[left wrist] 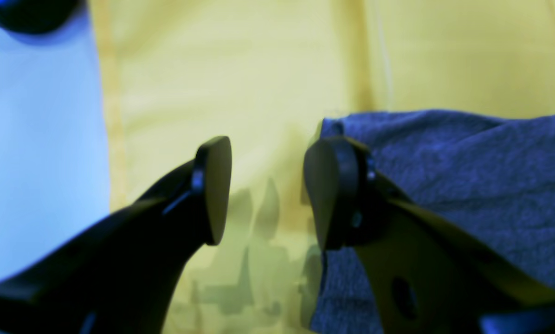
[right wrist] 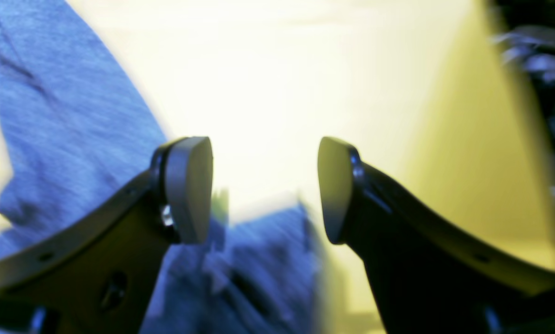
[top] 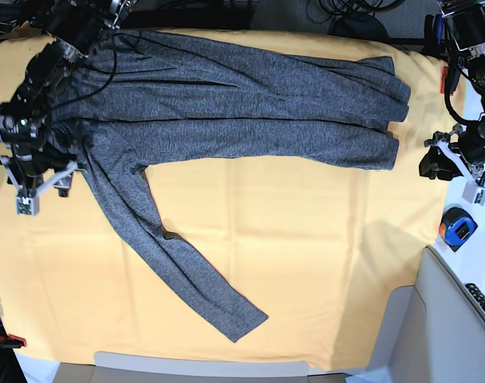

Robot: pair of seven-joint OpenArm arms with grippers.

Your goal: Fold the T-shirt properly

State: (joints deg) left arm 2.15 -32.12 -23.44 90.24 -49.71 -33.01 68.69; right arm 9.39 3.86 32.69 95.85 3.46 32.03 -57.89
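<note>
Cloth sheet (top: 306, 263), yellow-orange, covered the work surface. T-shirt (top: 226, 112) lay on its far half, body folded into a long band running side to side across the base view, hem end toward that view's right, shoulder end toward its left. One sleeve (top: 179, 271) was not yet folded in: it ran diagonally from the shoulder region down toward the near edge, cuff well apart from the body.

Right gripper (top: 37, 182) stood just beside the shoulder end, close to where the loose sleeve leaves the body. Jaws were parted with nothing between them; right wrist view (right wrist: 264, 190) showed grey knit below and to one side, blurred.

Left gripper (top: 456, 163) sat off the hem end, past the cloth's edge. Left wrist view (left wrist: 267, 190) showed jaws apart and empty, with the shirt's edge just beside one pad.

Judgement: the sleeve is the next thing to fold; its long axis slants away from the right gripper, which is the nearer arm.
</note>
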